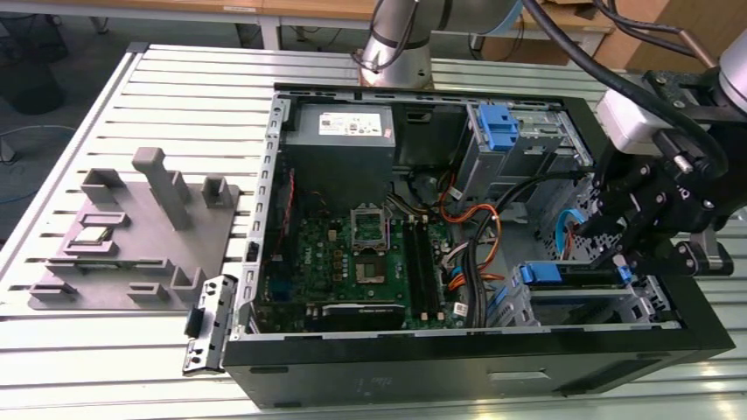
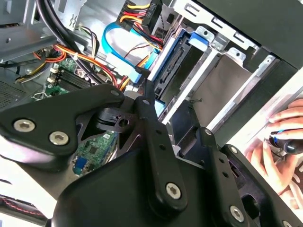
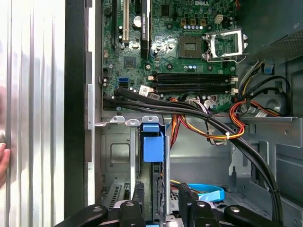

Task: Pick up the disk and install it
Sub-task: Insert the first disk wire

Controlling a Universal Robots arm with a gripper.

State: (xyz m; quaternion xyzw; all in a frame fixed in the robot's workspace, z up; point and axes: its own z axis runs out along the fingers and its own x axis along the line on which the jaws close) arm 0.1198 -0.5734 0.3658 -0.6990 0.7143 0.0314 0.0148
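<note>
The gripper [image 3: 161, 191] is held partly open astride the disk [image 3: 152, 146], nothing clamped, narrow gaps being left at both fingers [image 3: 138, 198]. The disk is seated in the bay [image 3: 118, 151] directly ahead, metal walls close alongside, cables [image 3: 208, 123] crossing just beyond.

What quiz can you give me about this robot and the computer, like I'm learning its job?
1. True or false: the disk sits inside the open computer case.
2. Pick one: the tab on the disk's end is A red, B blue, C yellow.
3. Fill the gap: in the exterior view, the gripper hangs over the case's ____ side.
Key: 1 true; 2 B; 3 right (the exterior view's right).
</note>
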